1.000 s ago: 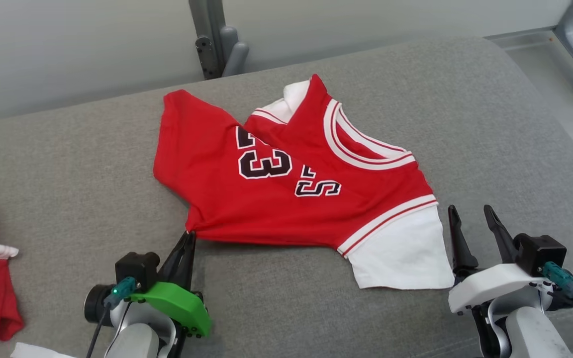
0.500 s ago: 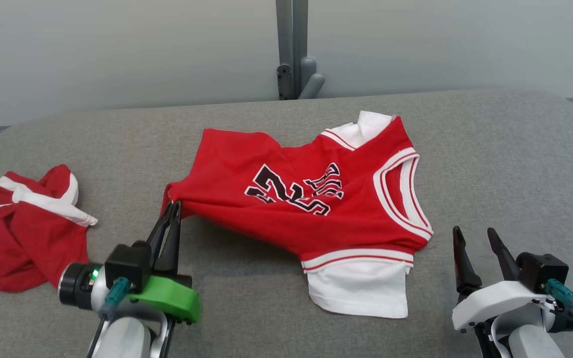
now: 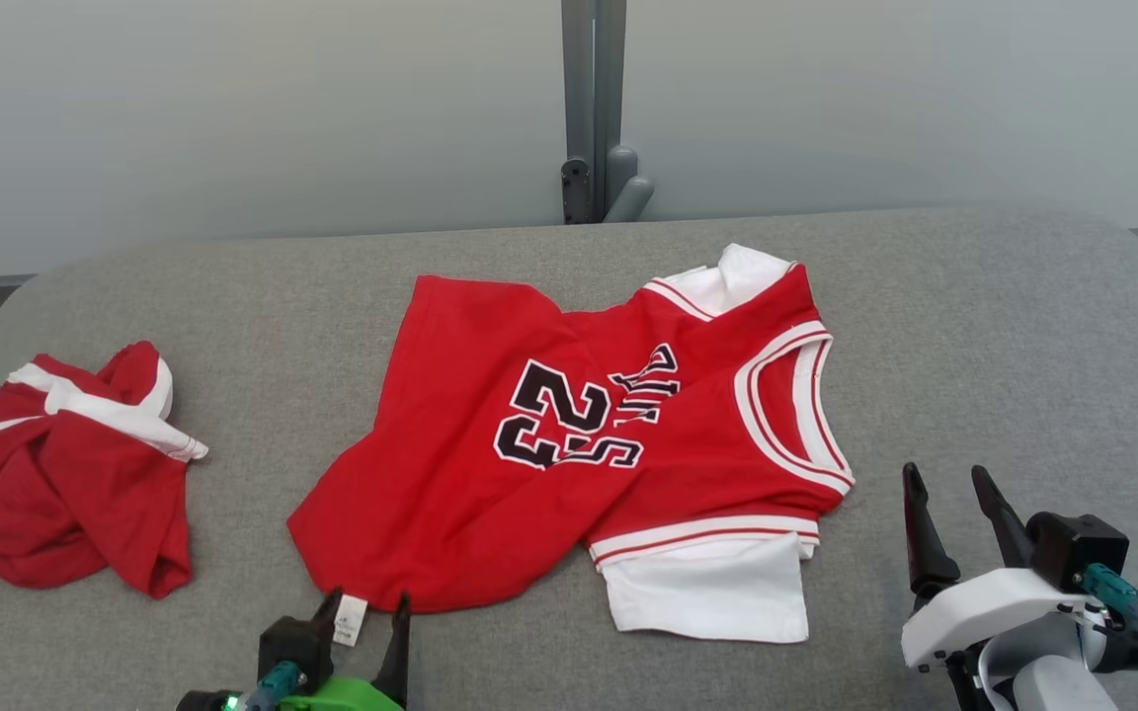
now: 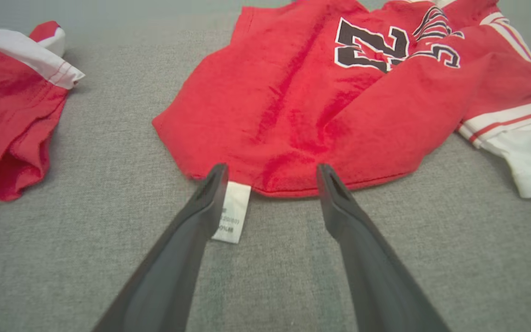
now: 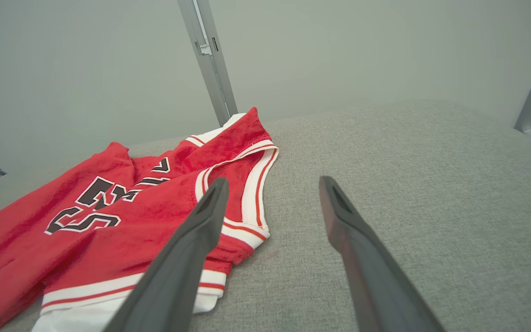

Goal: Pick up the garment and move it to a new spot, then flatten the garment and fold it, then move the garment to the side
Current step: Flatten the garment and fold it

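Note:
The garment (image 3: pixel 569 444) is a red jersey with white trim and black numbers, lying crumpled and partly folded over itself on the grey padded table (image 3: pixel 974 326). Its hem faces me, a white label (image 4: pixel 231 212) hanging from it. My left gripper (image 3: pixel 366 612) stands open at that hem, fingertips just at the edge of the cloth (image 4: pixel 293 115), holding nothing. Off the jersey's right side, my right gripper (image 3: pixel 944 494) is open and empty above the table. In the right wrist view the jersey's neckline (image 5: pixel 228 184) lies just left of the gripper (image 5: pixel 270 189).
A second red and white garment (image 3: pixel 65 474) lies bunched at the table's left end, also visible as a red heap (image 4: pixel 12 106) in the left wrist view. A grey metal post (image 3: pixel 594 109) rises behind the table's far edge. Bare grey surface (image 5: pixel 408 184) lies to the jersey's right.
My left gripper has opened and let go of the jersey's hem, which now lies on the table nearer to me. The head camera swung from an angled view to facing the table squarely.

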Robot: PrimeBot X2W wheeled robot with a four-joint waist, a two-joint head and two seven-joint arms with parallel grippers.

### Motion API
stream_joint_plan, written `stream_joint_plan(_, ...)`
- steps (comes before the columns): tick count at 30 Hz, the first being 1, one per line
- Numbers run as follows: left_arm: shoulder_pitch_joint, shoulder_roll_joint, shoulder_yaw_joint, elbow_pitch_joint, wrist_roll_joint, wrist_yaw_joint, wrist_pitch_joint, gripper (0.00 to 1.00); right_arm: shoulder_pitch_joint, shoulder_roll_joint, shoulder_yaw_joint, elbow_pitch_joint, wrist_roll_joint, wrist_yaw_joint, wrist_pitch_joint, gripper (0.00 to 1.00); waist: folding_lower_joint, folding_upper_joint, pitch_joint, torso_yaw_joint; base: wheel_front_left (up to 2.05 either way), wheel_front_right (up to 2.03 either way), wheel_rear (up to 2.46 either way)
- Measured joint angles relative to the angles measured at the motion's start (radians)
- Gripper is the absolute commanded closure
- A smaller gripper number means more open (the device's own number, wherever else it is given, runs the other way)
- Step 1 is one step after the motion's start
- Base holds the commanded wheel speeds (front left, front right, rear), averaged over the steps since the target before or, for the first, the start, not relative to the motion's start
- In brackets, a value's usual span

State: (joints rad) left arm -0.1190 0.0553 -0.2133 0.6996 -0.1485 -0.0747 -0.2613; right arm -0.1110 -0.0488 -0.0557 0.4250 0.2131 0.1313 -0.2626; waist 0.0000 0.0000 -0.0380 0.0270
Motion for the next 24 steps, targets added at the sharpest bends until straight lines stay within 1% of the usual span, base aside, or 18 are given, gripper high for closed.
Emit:
stream_joint_plan(10,0.090,0.001,0.109,-0.175,-0.007,0.030,-0.003,0.00,0.016,0.000,0.004,-0.017,-0.021,0.000,0.000,0.00,0.0000,0.0000,-0.026,-0.024,0.00,0.00,0.00)
stream_joint_plan(20,0.152,-0.002,0.179,-0.223,0.002,0.031,-0.003,0.00,0.069,0.000,0.022,-0.035,-0.055,0.000,0.000,0.00,0.0000,0.0000,-0.054,-0.036,0.00,0.00,0.00)
stream_joint_plan(24,0.174,-0.002,0.191,-0.230,0.006,0.031,-0.003,0.00,0.082,0.001,0.032,-0.046,-0.069,0.000,0.000,0.00,0.0000,0.0000,-0.063,-0.039,0.00,0.00,0.00)
